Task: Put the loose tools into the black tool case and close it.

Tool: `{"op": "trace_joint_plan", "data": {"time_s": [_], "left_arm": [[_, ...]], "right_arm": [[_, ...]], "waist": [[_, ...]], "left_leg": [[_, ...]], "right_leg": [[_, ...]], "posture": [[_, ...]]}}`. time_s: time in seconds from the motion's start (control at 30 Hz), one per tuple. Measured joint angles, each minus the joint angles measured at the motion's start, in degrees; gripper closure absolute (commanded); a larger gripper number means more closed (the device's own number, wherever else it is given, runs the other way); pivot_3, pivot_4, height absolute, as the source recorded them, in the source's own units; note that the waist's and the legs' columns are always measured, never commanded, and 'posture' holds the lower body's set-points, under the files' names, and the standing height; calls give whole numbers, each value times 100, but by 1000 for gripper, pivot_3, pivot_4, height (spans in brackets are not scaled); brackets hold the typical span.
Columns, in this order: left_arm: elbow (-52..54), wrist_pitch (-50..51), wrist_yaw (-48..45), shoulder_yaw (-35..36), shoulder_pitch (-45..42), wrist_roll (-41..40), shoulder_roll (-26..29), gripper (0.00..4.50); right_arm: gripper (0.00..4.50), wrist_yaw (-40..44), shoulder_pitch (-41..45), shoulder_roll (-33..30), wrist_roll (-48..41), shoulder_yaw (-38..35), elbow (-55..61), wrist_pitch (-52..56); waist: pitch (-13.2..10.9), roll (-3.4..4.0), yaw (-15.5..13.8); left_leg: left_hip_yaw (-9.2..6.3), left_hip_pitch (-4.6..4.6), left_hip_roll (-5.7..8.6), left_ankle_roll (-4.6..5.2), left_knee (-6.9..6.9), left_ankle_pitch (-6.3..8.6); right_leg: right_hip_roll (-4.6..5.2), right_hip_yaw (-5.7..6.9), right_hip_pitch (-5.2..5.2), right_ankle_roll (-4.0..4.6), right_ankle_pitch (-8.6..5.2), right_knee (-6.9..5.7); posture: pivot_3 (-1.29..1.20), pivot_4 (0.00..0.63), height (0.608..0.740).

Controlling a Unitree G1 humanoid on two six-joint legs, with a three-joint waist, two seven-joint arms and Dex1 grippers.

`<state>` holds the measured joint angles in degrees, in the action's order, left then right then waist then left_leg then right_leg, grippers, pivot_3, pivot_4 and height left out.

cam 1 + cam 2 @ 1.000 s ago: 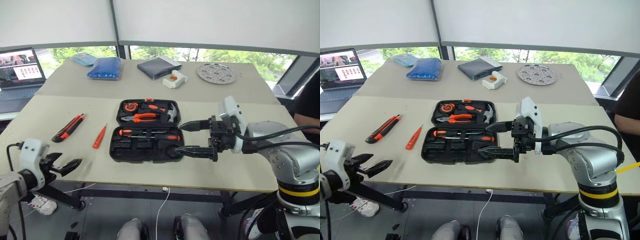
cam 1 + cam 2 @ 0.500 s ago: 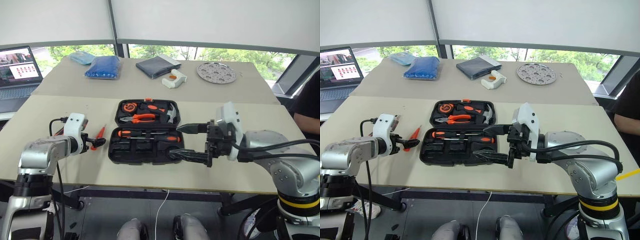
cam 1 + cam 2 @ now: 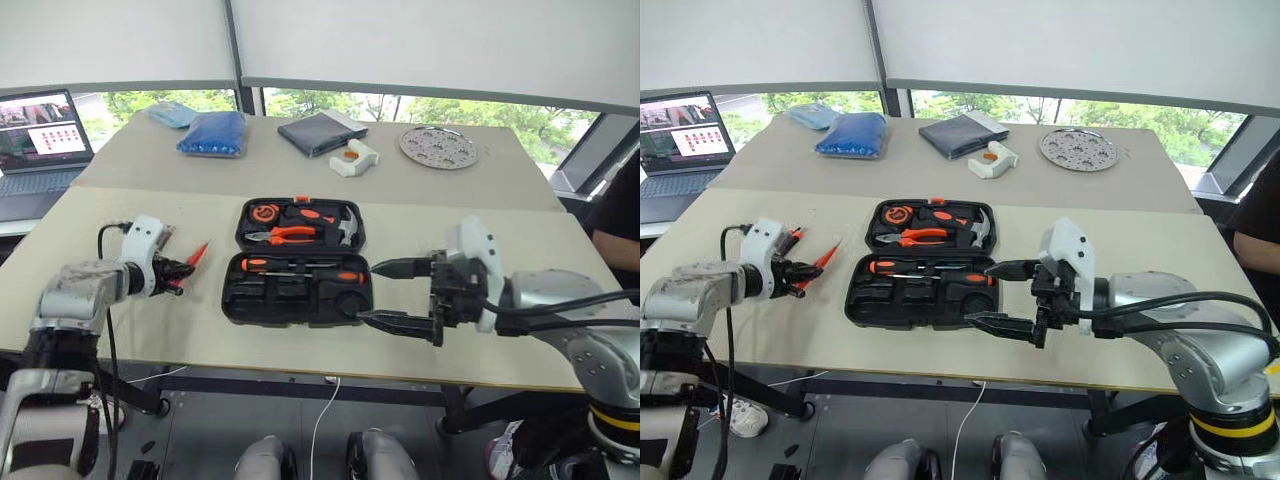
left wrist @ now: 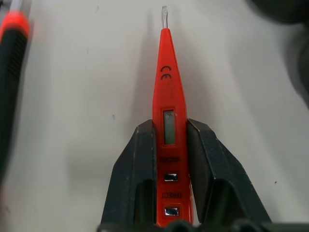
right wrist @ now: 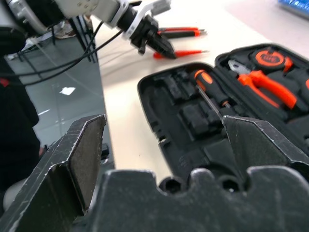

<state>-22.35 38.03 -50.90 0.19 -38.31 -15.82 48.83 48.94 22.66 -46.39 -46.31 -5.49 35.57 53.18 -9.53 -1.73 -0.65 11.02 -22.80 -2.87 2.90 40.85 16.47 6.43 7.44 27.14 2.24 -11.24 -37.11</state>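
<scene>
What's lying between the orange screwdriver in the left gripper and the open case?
Nothing visible: only bare table separates the small orange screwdriver, clamped in the left gripper, from the black tool case.

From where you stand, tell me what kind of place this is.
Likely an office or lab used as a robot test bench: two plain beige tables pushed together beneath a row of windows with white roller blinds, and an open laptop computer running on a side desk.
</scene>
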Motion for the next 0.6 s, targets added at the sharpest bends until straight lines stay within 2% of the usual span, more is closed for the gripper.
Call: {"op": "trace_joint_plan", "data": {"time_s": [0.1, 0.13, 0.27, 0.4, 0.6], "left_arm": [[160, -807, -1588, -186, -488, -122, 319, 4057], [199, -1029, -2030, -281, -616, -137, 359, 4057], [242, -1674, -3196, -1039, -925, 66, 146, 4057], [-242, -2461, -3800, -1832, -1290, 717, -234, 4057], [-1833, -3431, -3631, -2256, -1858, 1593, -909, 4057]], "right_arm": [[0, 53, -185, -160, 14, -10, -1, -25], [0, 49, -210, -170, 18, -11, -1, -41], [0, -117, -371, -155, 32, -42, 25, -81], [0, -369, -624, -89, 29, -105, 273, -126], [0, -649, -1048, -46, 30, -281, 446, -159]], "waist": [[1, -2, 0], [2, 0, 2], [1, 0, 2], [1, -2, 3], [-1, -5, 10]], "left_leg": [[1, -4, 4, 7, 3, -3], [1, -4, 5, 44, 4, -22], [1, -6, 3, 47, 6, -24], [-1, -7, 0, 51, 13, -25], [-11, -22, -4, 79, 30, -15]], "right_leg": [[1, 15, 2, 12, 7, 5], [1, 15, 2, 11, 6, 5], [-9, 19, 1, -8, -5, 4], [-14, 16, 0, -10, -6, 4], [-12, 2, 1, -15, -4, 5]], "posture": [[0, 150, 718], [0, 150, 718], [0, 150, 718], [0, 150, 718], [0, 150, 718]]}}
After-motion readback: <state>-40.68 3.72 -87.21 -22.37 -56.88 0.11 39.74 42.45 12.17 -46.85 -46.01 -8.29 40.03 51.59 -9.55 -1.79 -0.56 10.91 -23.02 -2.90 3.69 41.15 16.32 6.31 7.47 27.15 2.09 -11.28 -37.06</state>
